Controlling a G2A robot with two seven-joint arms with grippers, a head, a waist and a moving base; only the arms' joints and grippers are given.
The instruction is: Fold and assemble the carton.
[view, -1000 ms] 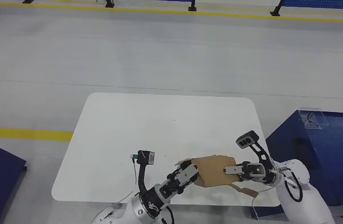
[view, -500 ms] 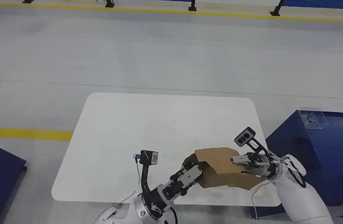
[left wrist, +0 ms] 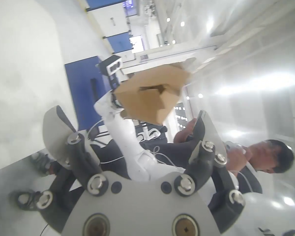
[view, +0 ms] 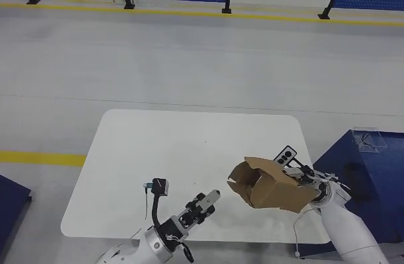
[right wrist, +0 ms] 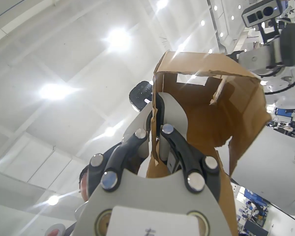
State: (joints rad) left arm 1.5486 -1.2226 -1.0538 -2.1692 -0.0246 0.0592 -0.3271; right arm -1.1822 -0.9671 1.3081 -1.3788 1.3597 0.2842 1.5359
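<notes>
Carton [view: 271, 187], lower right, wall pinched by the right end effector [right wrist: 155, 106]; its wrist view reveals the hollow inside. Left end effector [view: 207, 198] gapes empty.

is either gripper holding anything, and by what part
The right gripper holds the carton, pinching one wall panel at its edge. The left gripper is open and empty.

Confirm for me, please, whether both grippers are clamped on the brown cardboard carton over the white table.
Not both. The right gripper is clamped on the brown cardboard carton, but the left gripper is open and apart from it, as the top view shows.
</notes>
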